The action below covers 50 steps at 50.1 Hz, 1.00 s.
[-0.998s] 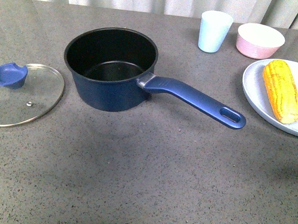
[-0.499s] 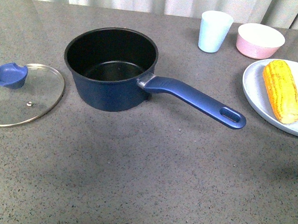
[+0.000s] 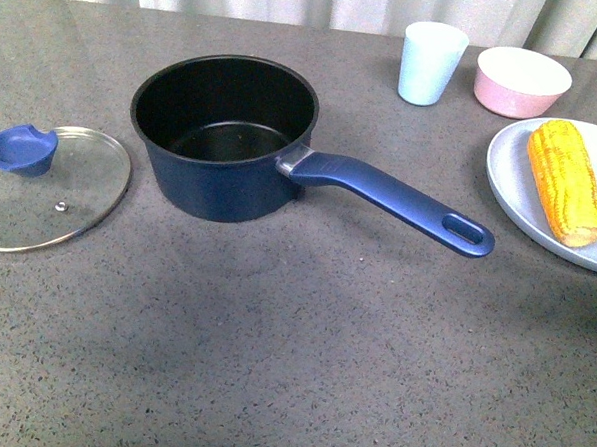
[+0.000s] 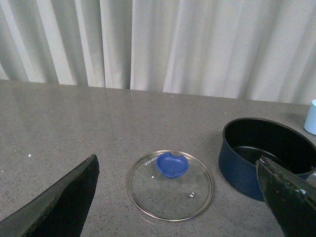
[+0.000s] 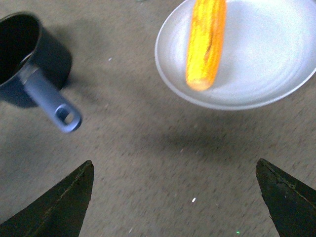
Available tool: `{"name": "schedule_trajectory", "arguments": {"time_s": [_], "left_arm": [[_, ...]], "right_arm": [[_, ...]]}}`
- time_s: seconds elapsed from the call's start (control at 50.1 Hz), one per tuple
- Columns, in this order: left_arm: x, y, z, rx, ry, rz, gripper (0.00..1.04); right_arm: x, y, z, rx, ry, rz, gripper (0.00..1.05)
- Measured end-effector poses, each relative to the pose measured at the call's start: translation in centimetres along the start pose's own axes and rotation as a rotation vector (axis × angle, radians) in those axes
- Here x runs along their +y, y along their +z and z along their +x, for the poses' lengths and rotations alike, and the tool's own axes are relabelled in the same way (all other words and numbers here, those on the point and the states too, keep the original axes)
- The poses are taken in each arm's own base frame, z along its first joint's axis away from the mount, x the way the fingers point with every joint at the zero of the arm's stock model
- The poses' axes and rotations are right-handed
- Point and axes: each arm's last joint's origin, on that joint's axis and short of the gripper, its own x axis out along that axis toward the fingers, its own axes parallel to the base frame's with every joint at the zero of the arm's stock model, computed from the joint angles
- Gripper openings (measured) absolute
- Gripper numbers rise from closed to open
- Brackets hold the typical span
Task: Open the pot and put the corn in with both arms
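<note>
Grey speckled counter [image 3: 291, 363] is filling the scene, w/ pale pleated curtains [image 4: 173, 44] hanging behind it. Near the middle, the pot [image 3: 215, 184] is sitting upright & uncovered: dark blue outside, black inside, nothing in it. Its long blue handle [image 3: 400, 201], w/ a slot hole near the end, is pointing toward the robot's right and slightly toward the front camera.

To the robot's left of the pot, a glass lid [image 3: 74, 202] is lying flat on the counter, near the pot but not touching it, w/ a blue knob [image 3: 20, 150] standing up from it.

At far right, the corn [image 3: 565, 182] is lying lengthwise on a pale grey-blue plate [image 3: 521, 185], well apart from the pot & past the handle's end. Behind the plate, a light blue cup [image 3: 429, 63] and a pink bowl [image 3: 521, 82] are standing side by side, not touching.

L gripper [image 4: 177, 163] is hovering over the counter w/ its black fingers [image 4: 59, 202] spread wide, gripping nothing; in the left wrist view the lid is showing btwn them, and the pot is sitting just beside one finger.

R gripper [image 5: 174, 164] is also hanging above the counter, fingers [image 5: 59, 202] wide apart & holding nothing. In the right wrist view, bare counter is showing btwn them, w/ the corn on its plate and the pot's handle end beyond.
</note>
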Motion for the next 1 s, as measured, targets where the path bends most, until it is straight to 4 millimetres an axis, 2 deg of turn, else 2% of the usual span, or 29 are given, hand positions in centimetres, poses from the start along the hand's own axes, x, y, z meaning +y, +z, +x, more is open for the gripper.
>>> {"name": "schedule_trajectory", "arguments": {"time_s": [0.08, 0.14, 0.22, 0.319, 0.698, 0.878, 0.998], "left_arm": [[0.0, 0.0, 0.0, 0.0, 0.0, 0.0, 0.96], [0.0, 0.0, 0.0, 0.0, 0.0, 0.0, 0.96], [0.0, 0.0, 0.0, 0.0, 0.0, 0.0, 0.96], [0.0, 0.0, 0.0, 0.0, 0.0, 0.0, 0.96], [0.0, 0.0, 0.0, 0.0, 0.0, 0.0, 0.96], [0.0, 0.0, 0.0, 0.0, 0.0, 0.0, 0.96], [0.0, 0.0, 0.0, 0.0, 0.0, 0.0, 0.96]], "right_arm": [[-0.5, 1.4, 1.6, -0.006, -0.023, -0.024, 0.96], [-1.4, 3.1, 4.7, 0.013, -0.054, -0.067, 0.96], [-2.1, 3.9, 8.3, 0.069, -0.068, -0.094, 0.96], [-2.8, 4.5, 11.6, 0.119, -0.107, -0.109, 0.96], [-3.7, 5.6, 17.0, 0.146, -0.147, -0.062, 0.96], [-3.2, 5.6, 19.8, 0.173, -0.145, -0.047, 0.96], [-2.8, 5.7, 20.8, 0.18, -0.143, -0.046, 0.96]]}}
